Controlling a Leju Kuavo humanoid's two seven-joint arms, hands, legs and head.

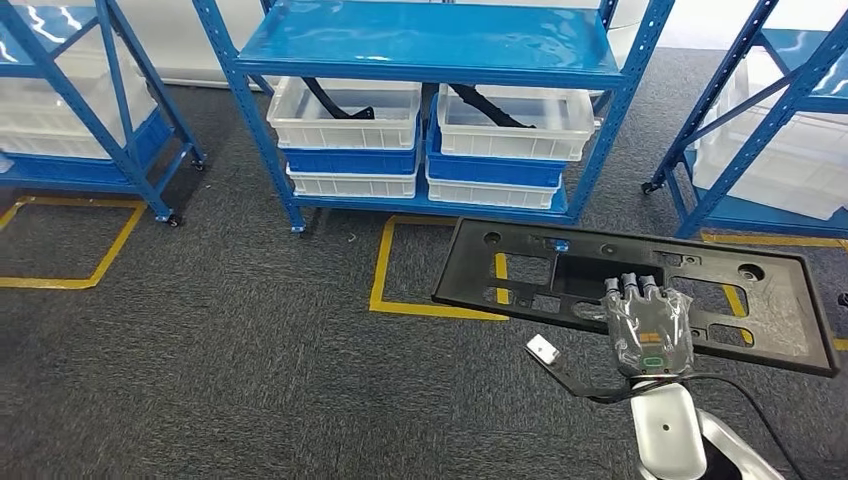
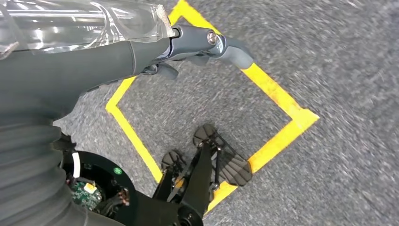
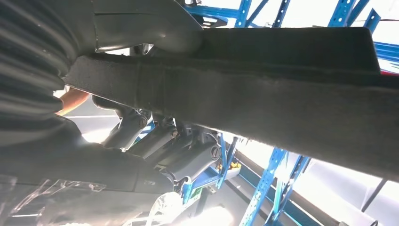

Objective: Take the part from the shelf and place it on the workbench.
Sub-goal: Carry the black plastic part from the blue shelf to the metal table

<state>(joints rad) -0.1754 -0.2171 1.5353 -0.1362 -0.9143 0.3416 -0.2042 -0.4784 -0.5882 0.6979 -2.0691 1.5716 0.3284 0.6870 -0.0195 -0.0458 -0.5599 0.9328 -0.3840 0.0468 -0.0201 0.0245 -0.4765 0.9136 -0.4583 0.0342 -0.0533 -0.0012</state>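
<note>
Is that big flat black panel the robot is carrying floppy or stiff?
Probably stiff: the long black plastic panel stays flat though the right hand grips one edge. Likely light, being thin with many cutouts. It may tilt, sticking out far sideways.

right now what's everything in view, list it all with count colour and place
panel: one, black, long and flat with cut-outs, held out over the floor
shelves: three, blue metal, one ahead, one on each side
bins: several, white and blue, stacked on the middle shelf's bottom level; two top white ones hold dark parts
more bins: white, on the side shelves
floor lines: yellow, boxes on the grey carpet
right hand: one, grey under clear wrap, holds the panel's near edge
left hand: one, grey, hangs over the floor, fingers curled, holding nothing
</note>
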